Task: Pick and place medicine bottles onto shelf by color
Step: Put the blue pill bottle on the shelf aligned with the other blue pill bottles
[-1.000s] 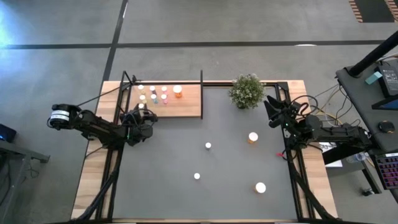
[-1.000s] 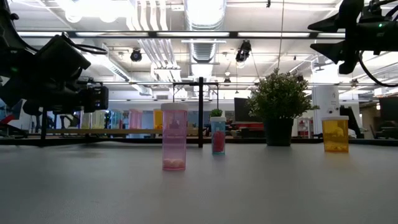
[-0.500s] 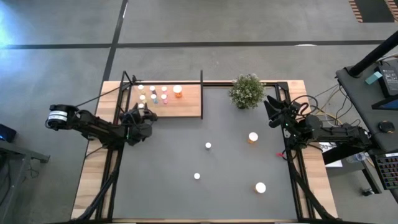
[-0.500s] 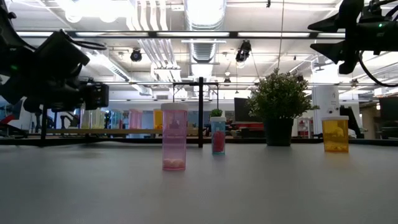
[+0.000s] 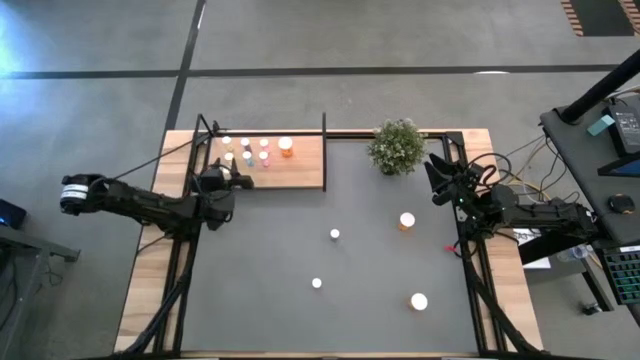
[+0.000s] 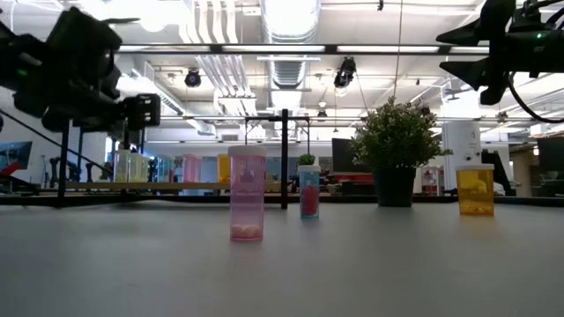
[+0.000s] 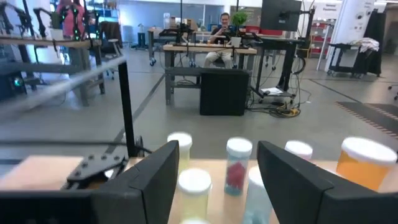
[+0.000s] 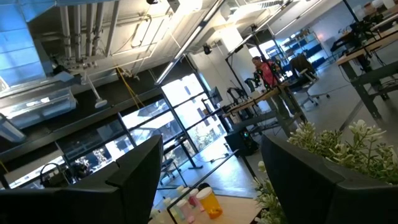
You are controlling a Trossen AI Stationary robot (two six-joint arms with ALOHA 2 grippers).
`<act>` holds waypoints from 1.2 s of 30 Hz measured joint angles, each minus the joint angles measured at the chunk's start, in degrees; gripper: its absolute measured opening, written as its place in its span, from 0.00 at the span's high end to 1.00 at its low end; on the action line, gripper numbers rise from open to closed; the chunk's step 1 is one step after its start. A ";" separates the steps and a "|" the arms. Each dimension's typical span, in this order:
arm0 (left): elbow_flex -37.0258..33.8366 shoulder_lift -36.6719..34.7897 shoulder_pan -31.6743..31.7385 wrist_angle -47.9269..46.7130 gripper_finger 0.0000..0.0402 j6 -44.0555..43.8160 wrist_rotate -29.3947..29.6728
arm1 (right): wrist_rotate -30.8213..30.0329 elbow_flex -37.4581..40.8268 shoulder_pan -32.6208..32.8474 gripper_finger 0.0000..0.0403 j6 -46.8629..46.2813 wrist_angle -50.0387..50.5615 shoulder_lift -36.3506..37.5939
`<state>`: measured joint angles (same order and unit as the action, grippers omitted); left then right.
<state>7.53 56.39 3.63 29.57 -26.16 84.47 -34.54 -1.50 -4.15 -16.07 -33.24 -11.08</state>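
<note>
The light-wood shelf (image 5: 300, 165) lies at the table's far left, with several small white-capped medicine bottles (image 5: 247, 150) and a bigger orange one (image 5: 286, 147) standing on it. Loose on the dark tabletop stand a pink bottle (image 6: 247, 194), a bluish one (image 6: 309, 191), an orange one (image 6: 476, 189) and another wide-capped one (image 5: 419, 301). My left gripper (image 5: 228, 178) hovers open at the shelf's near-left corner, level, facing the shelf bottles (image 7: 238, 163), with nothing between its fingers. My right gripper (image 5: 436, 170) waits open, raised over the table's right edge.
A bushy potted plant (image 5: 397, 146) stands at the far middle, right of the shelf. Thin black posts (image 5: 324, 135) rise from the shelf's corners. Black arm frames run along both side edges of the table. Bare tabletop lies between the loose bottles.
My left gripper has risen a little, still at the shelf's near-left corner. It stays level. The bottles stand where they stood.
</note>
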 joint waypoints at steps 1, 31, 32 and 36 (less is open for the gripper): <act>0.49 -0.97 0.01 0.04 0.50 2.03 0.02 | 0.01 0.00 -0.01 0.35 -0.01 0.00 0.01; 20.07 5.29 -8.25 2.82 0.50 25.94 -45.53 | -0.01 0.00 0.01 0.35 0.01 0.00 0.01; 20.42 6.51 -9.53 4.23 0.50 26.85 -45.72 | -0.01 0.00 0.01 0.35 0.01 0.00 -0.01; 22.00 12.80 -14.00 9.29 0.50 29.78 -46.02 | -0.01 0.00 0.01 0.35 0.00 -0.01 0.00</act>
<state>29.53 69.19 -10.37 38.86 3.62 38.45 -34.54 -1.50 -4.14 -16.06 -33.24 -11.08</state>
